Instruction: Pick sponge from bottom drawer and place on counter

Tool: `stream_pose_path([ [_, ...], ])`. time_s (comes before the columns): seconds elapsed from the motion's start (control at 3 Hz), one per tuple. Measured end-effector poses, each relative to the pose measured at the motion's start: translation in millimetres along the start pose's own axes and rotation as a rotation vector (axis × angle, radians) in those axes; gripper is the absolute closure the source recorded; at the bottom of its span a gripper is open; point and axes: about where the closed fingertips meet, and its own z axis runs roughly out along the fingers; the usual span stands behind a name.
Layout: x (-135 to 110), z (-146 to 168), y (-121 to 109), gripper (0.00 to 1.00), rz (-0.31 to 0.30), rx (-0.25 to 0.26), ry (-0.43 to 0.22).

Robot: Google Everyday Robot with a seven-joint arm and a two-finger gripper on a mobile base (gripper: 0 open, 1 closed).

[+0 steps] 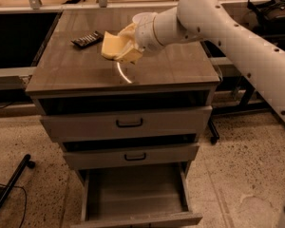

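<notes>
My gripper [126, 45] is starting to open around the pale-yellow sponge [115, 46] and holds it just above the middle of the counter [76, 72]. The white arm reaches in from the right. The bottom drawer [133, 194] stands pulled out and its tray-like interior shows nothing inside. The white bowl is mostly hidden behind my wrist, with only its rim [141, 17] showing.
A dark flat wrapped bar [87, 39] lies on the counter's back left. The two upper drawers [128, 123] with black handles are slightly ajar. A side table with black legs [242, 94] stands to the right. A black chair leg [12, 186] is at lower left.
</notes>
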Motion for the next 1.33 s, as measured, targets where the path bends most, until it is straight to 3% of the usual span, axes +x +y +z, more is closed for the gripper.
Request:
stream_pose_path([
  [0.67,26,33,-34,0.36,0.123,-0.017,0.018],
  [1.0,35,38,-43,0.04,0.158,-0.022,0.023],
  [1.33,38,36,-45,0.0,0.171,-0.023,0.024],
])
